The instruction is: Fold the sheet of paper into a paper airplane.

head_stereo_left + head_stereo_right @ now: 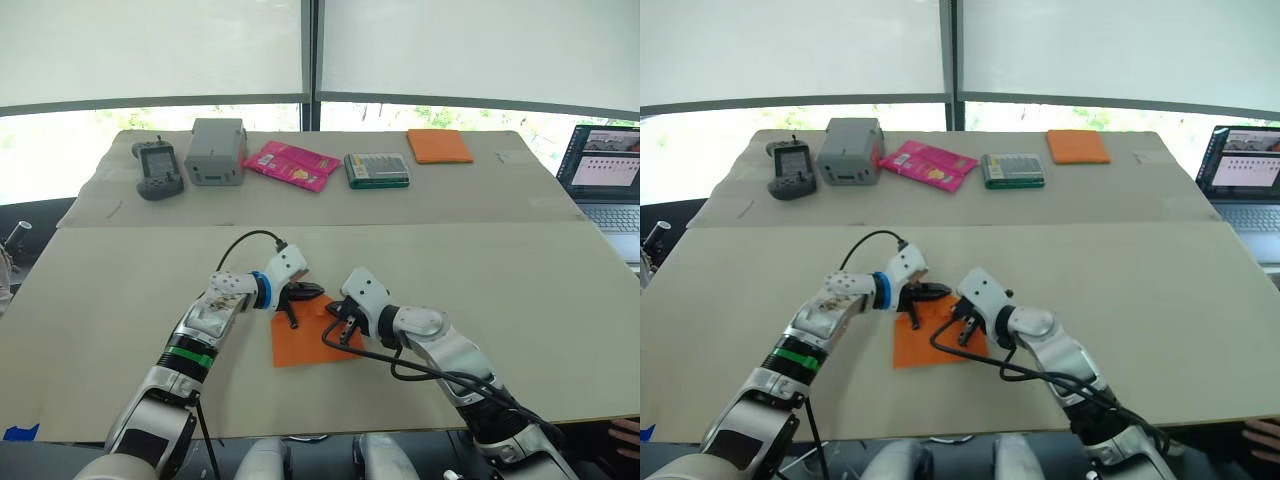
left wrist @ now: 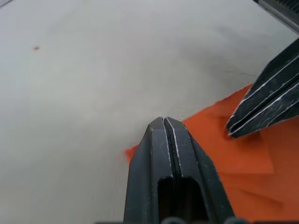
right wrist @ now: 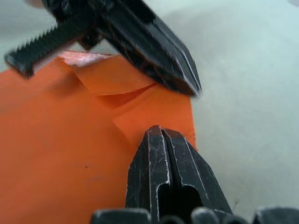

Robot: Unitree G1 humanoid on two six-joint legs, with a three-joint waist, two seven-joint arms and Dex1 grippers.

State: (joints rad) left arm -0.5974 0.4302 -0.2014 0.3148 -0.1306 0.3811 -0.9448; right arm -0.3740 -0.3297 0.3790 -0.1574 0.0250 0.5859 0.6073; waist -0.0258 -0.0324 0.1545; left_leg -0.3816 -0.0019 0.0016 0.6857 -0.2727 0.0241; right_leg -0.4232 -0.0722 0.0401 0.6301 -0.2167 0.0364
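Sheet of paper [image 1: 310, 340] flat on the near middle of the worktop [image 1: 500, 290], far corners folded in. Left tool [image 1: 302, 294] and right tool [image 1: 338, 322] both pressed together, tips on the flaps. Best to press firmly and slide along each crease, keeping the flaps aligned.

thin matt sheet of paper [image 1: 305, 343] on smooth matt table [image 1: 520, 290].

text: none legible | pink packet [image 1: 292, 164]: print unreadable | laptop screen [image 1: 606, 157]: unreadable
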